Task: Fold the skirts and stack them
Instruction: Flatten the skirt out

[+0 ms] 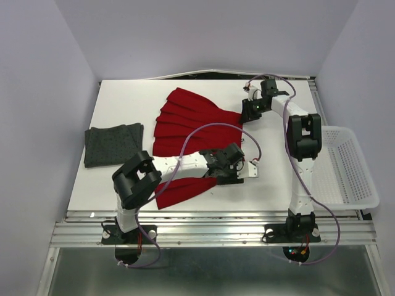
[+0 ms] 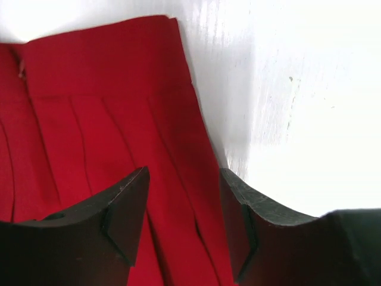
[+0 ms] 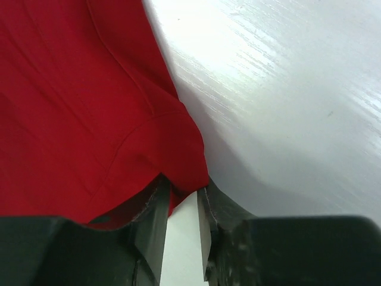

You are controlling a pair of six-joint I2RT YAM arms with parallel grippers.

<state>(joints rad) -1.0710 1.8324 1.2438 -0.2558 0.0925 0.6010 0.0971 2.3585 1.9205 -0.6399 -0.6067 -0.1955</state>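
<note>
The red skirt (image 1: 191, 123) lies spread and pleated mid-table, one flap reaching toward the near edge under my left arm. The dark grey dotted skirt (image 1: 113, 143) sits folded at the left. My left gripper (image 1: 239, 165) hovers at the red skirt's right side. In the left wrist view it (image 2: 184, 220) is open, its fingers straddling the pleats (image 2: 89, 119) just below the waistband. My right gripper (image 1: 245, 116) is at the skirt's far right corner. In the right wrist view its jaws (image 3: 184, 193) stand narrow, with the red corner (image 3: 77, 107) caught between the tips.
A white mesh basket (image 1: 349, 166) stands at the table's right edge beside the right arm. Bare white table (image 1: 123, 105) surrounds both skirts. A grey wall closes off the back.
</note>
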